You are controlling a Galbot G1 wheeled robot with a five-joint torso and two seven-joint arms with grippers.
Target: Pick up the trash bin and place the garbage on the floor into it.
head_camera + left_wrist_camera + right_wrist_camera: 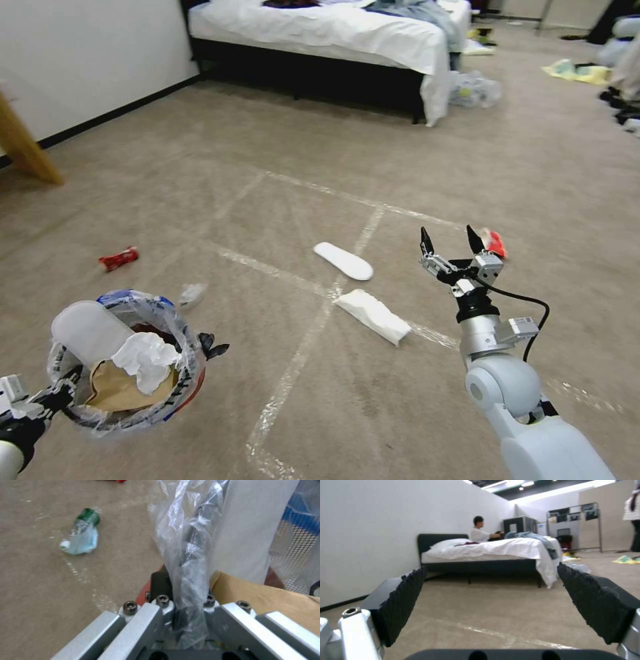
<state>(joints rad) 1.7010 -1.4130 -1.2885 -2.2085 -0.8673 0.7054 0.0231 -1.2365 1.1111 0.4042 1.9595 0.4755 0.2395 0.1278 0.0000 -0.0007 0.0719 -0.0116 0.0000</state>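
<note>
Hanging at the lower left above the floor (400, 167), the trash bin (175, 320) is carried by the left pincer (63, 393), which is pressed on its rim and plastic liner. It already holds a brown paper bag (113, 390), tissue (143, 360) and a white slipper. On the carpet lie another slipper (343, 261) and a white wrapper (373, 316); both look light, flat and soft, best pinched at an edge. The right pincer (453, 243) hovers spread and empty near a red wrapper (495, 243).
</note>
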